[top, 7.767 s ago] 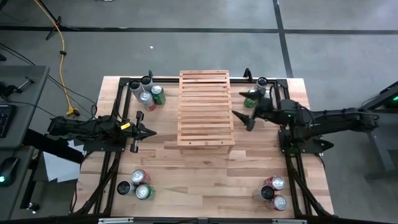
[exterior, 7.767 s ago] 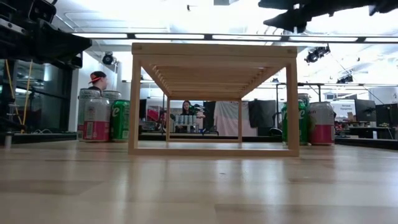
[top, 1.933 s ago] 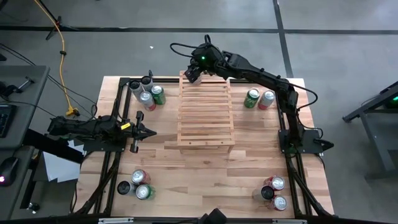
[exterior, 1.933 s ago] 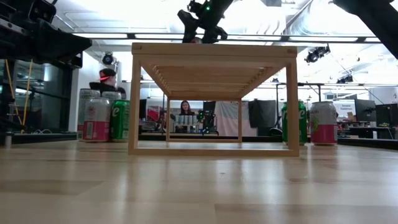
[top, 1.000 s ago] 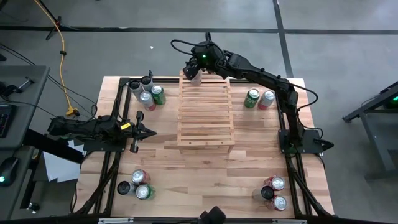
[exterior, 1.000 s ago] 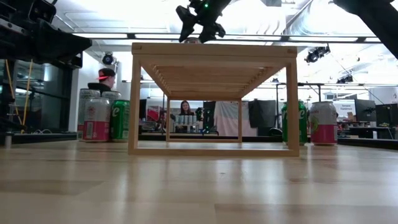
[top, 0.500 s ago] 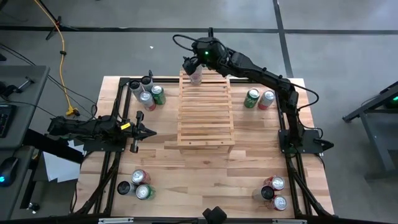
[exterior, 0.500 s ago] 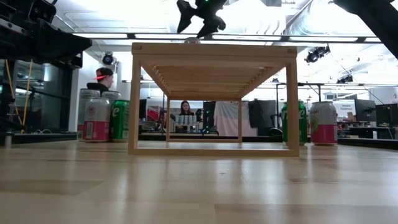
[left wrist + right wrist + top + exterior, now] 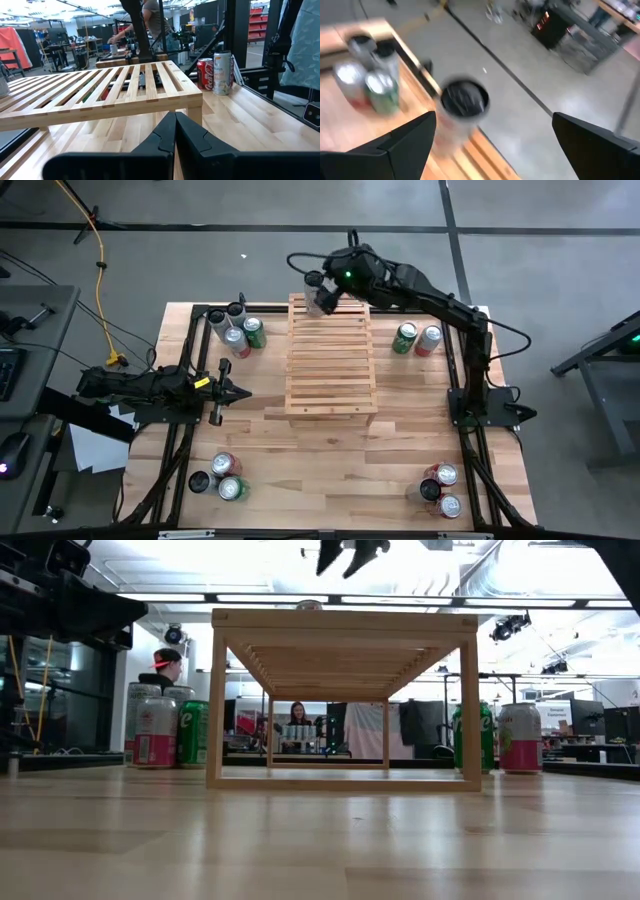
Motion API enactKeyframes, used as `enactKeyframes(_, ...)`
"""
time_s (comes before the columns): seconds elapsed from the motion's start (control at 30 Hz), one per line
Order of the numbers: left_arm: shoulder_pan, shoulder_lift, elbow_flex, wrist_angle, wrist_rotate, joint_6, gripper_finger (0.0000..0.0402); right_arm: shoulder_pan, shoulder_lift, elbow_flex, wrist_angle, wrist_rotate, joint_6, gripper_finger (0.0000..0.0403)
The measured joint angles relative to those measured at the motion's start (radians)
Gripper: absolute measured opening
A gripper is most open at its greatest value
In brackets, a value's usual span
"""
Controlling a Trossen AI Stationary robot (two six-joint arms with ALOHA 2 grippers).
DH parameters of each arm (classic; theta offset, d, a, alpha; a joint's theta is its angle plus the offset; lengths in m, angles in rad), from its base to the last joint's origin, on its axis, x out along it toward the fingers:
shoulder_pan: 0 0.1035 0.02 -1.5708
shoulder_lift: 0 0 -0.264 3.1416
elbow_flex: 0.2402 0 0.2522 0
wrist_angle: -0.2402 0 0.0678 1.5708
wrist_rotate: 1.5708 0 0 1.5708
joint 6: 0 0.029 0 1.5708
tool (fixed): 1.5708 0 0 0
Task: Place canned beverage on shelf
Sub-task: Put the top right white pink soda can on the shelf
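The dark-topped silvery beverage can (image 9: 318,302) is standing upright on the far end of the pale slatted wooden shelf (image 9: 330,370), at about twelve o'clock on the table and toward that end's left corner. In the right wrist view the can (image 9: 462,107) is sitting between the two spread dark fingers (image 9: 407,137), free of both; its long axis is running vertically, so any pull-away needs to go up and back, not sideways.

The right gripper (image 9: 325,285) is hanging just above and to the right of the can, jaws wide and holding nothing. From the gripper the can lies slightly toward nine o'clock and below. In the low view the gripper (image 9: 352,554) is showing well above the shelf's top rail (image 9: 340,618), with only a sliver of the can's top visible there.

The left gripper (image 9: 238,392) is waiting at about nine o'clock, beside the shelf's left flank, its fingers pressed together on nothing (it is much farther from the can than the right one).

Compared with a second ago, the right gripper has let go: then its fingers were around the can low at the shelf end, and now they are spread and raised, shifted a little toward the right. The can has stayed put, and the loose can clusters at the table's corners look unchanged.
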Motion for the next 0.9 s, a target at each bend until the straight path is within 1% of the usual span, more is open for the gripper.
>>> enactKeyframes(0.13, 0.000, 0.000, 0.000, 0.000, 0.000, 0.000, 0.0000, 0.016, -0.002, -0.032, -0.144, 0.073, 0.056, 0.0385)
enactKeyframes(0.23, 0.000, 0.000, 0.000, 0.000, 0.000, 0.000, 0.0000, 0.017, -0.006, -0.098, -0.179, 0.113, 0.084, 0.0385)
enactKeyframes(0.33, 0.000, 0.000, 0.000, 0.000, 0.000, 0.000, 0.0000, 0.016, -0.033, -0.198, -0.172, 0.144, 0.087, 0.0385)
enactKeyframes(0.43, 0.000, 0.000, 0.000, 0.000, 0.000, 0.000, 0.0000, 0.011, -0.103, -0.332, -0.118, 0.152, 0.098, 0.0385)
enactKeyframes(0.57, 0.000, 0.000, 0.000, 0.000, 0.000, 0.000, 0.0000, 0.002, -0.250, -0.588, 0.037, 0.155, 0.120, 0.0385)
enactKeyframes(0.63, 0.000, 0.000, 0.000, 0.000, 0.000, 0.000, 0.0000, -0.001, -0.341, -0.731, 0.154, 0.132, 0.124, 0.0385)
enactKeyframes(0.67, 0.000, 0.000, 0.000, 0.000, 0.000, 0.000, 0.0000, -0.006, -0.387, -0.807, 0.246, 0.114, 0.124, 0.0385)
enactKeyframes(0.73, 0.000, 0.000, 0.000, 0.000, 0.000, 0.000, 0.0000, -0.014, -0.460, -0.943, 0.440, 0.043, 0.123, 0.0385)
enactKeyframes(0.8, 0.000, 0.000, 0.000, 0.000, 0.000, 0.000, 0.0000, -0.030, -0.509, -1.057, 0.626, -0.080, 0.092, 0.0385)
enactKeyframes(0.87, 0.000, 0.000, 0.000, 0.000, 0.000, 0.000, 0.0000, -0.039, -0.532, -1.141, 0.774, -0.173, 0.057, 0.0385)
enactKeyframes(0.9, 0.000, 0.000, 0.000, 0.000, 0.000, 0.000, 0.0000, -0.041, -0.536, -1.171, 0.828, -0.188, 0.038, 0.0385)
